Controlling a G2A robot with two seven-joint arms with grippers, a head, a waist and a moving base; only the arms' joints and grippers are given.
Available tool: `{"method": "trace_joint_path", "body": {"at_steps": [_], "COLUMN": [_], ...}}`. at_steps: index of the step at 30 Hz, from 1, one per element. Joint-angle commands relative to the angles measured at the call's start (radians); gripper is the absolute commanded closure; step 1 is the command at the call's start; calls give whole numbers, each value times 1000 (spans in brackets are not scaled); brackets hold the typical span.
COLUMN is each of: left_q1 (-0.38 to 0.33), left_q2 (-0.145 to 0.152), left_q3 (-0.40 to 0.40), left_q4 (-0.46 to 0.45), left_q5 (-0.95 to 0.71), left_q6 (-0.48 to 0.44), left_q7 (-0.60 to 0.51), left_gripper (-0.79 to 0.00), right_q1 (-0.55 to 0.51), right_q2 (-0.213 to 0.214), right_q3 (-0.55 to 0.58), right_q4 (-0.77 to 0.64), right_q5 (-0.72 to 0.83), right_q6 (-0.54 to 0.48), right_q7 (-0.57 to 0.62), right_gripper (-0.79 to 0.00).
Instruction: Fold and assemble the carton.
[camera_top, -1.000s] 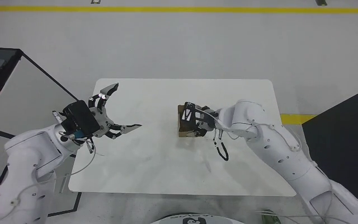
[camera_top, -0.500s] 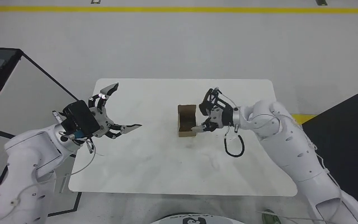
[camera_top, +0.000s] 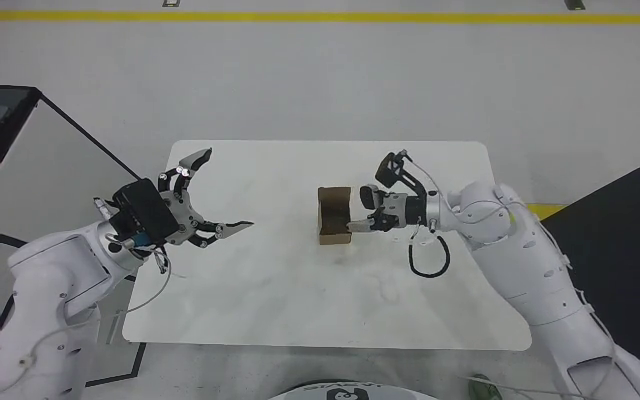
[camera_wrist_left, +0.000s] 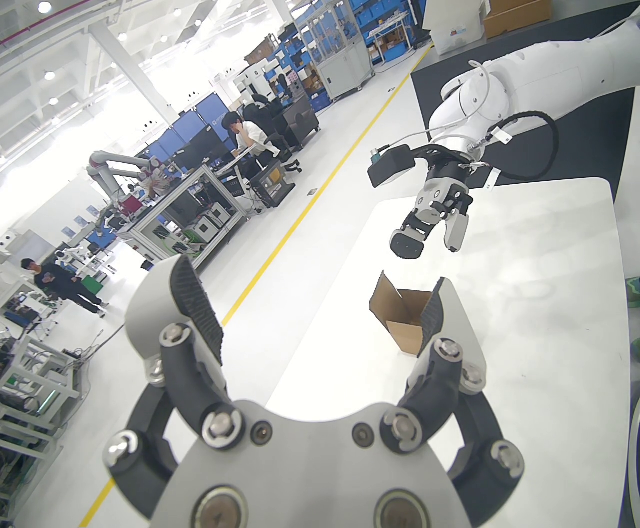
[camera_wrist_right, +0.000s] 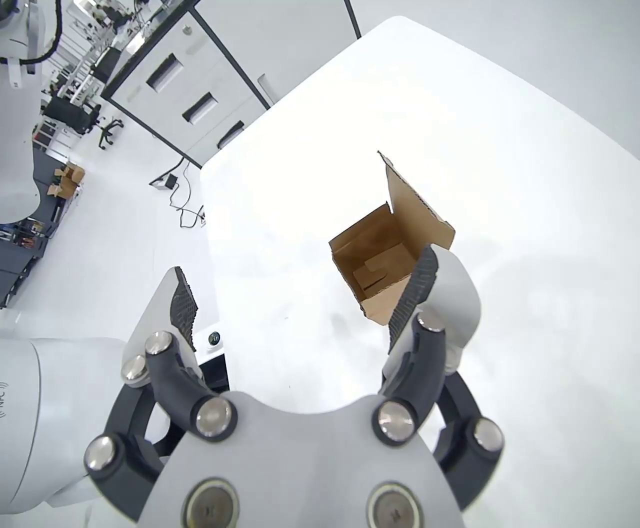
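While both arms hang over the table (camera_top: 300, 300), the carton (camera_top: 334, 215) sits near its middle, mouth up, one flap standing. Right gripper (camera_top: 372, 195) is just right of the carton, jaws spread wide, holding nothing. Its near finger (camera_top: 353, 228) looks to touch the carton's near right corner, though contact is hard to judge. Left gripper (camera_top: 225, 190) is well apart at the table's left edge, likewise spread and holding nothing.

No lettering, label or number can be read on the carton (camera_top: 334, 215) or the table (camera_top: 260, 285).
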Motion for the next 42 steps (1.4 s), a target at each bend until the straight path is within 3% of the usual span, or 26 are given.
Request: {"method": "trace_joint_path", "body": {"at_steps": [1,8,9,10,11,20,22,26,29,38,42], "left_q1": [-2,-20,-24,-32,-47,-27,-12,-67,-126,-119,-135], "left_q2": [1,11,14,17,18,18,23,32,39,40,35], "left_q3": [26,76,71,62,49,64,97,183,218,231,346], "left_q4": [0,-4,-11,-23,-45,-33,-6,-12,-16,1,76], "left_q5": [-28,-286,-304,-306,-296,-321,-405,-643,-731,-699,-772], "left_q6": [4,19,19,25,29,63,119,263,326,349,506], "left_q7": [-72,-371,-416,-455,-458,-497,-647,-953,-1100,-1098,-1208], "left_gripper": [-785,-785,-576,0,0,0,0,0,0,0,0], "right_q1": [-1,24,28,34,36,36,21,12,9,9,-5], "right_q2": [1,8,8,8,7,7,6,8,8,8,6], "right_q3": [10,41,39,39,38,38,34,34,32,31,18], "right_q4": [35,163,178,185,187,187,185,193,201,202,189], "right_q5": [112,368,382,393,395,395,399,390,392,393,374], "right_q6": [27,138,162,169,169,169,182,208,231,233,249], "right_q7": [15,161,177,181,181,181,160,148,148,149,115], "right_gripper": [-785,-785,-542,-160,0,0,0,0,0,0,0]}}
